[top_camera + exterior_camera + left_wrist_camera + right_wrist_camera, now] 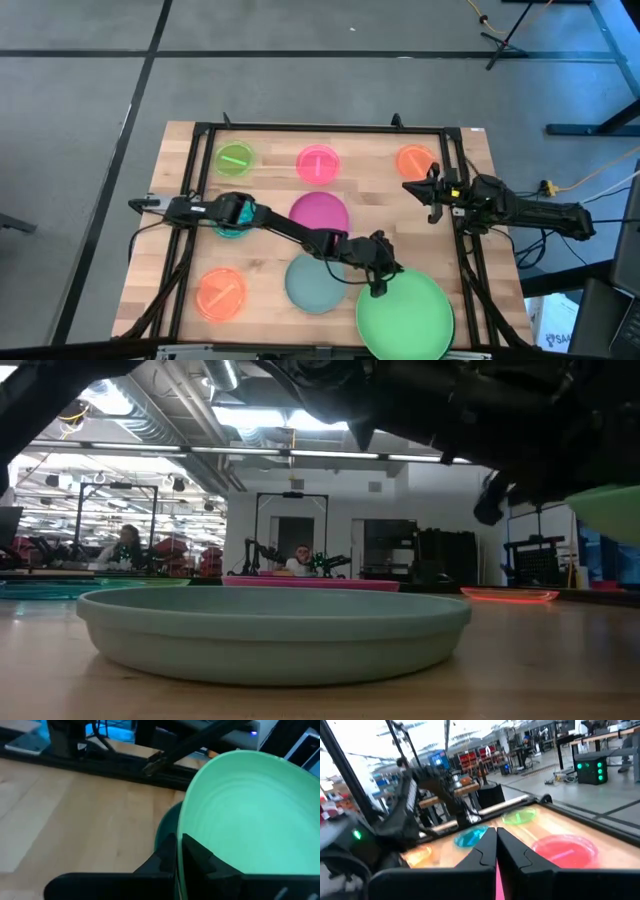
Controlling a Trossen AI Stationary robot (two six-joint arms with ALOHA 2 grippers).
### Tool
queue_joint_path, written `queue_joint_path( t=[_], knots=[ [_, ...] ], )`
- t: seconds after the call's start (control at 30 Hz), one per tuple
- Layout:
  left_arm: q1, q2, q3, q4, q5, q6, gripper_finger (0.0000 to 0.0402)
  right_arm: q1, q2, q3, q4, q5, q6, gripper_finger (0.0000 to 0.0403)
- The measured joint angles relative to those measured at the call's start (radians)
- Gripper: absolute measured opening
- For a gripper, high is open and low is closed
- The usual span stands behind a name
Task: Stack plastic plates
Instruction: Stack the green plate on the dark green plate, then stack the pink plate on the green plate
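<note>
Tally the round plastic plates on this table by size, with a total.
Small translucent round plastic plates: 5 (lime, pink, teal, orange, orange)
Medium plates: 2 (magenta, grey-teal)
Large plates: 2 (light green, dark green beneath it)
Total: 9

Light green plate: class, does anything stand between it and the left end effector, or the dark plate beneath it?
Nothing visible does. The left end effector grips the light green plate by its rim; only air separates it from the dark green plate below. The right end effector waits at the table's right.
</note>
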Motion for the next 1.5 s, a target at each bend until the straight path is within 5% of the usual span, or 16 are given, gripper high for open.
queue_joint_path(
  t=[0.7, 1.1, 1.5],
  knots=[
    [0.002, 0.083, 0.016, 0.149, -0.062, 0.032, 0.0012, -0.001, 0.0, 0.054, -0.097, -0.013, 0.031, 0.0005],
    [0.008, 0.063, 0.016, 0.011, 0.028, 0.047, 0.0111, -0.001, 0.0, 0.054, -0.104, -0.011, 0.055, 0.0007],
    [-0.029, -0.11, 0.015, -0.452, -0.051, 0.157, 0.012, 0.0, 0.046, 0.054, -0.195, -0.039, 0.014, 0.0145]
  ],
)
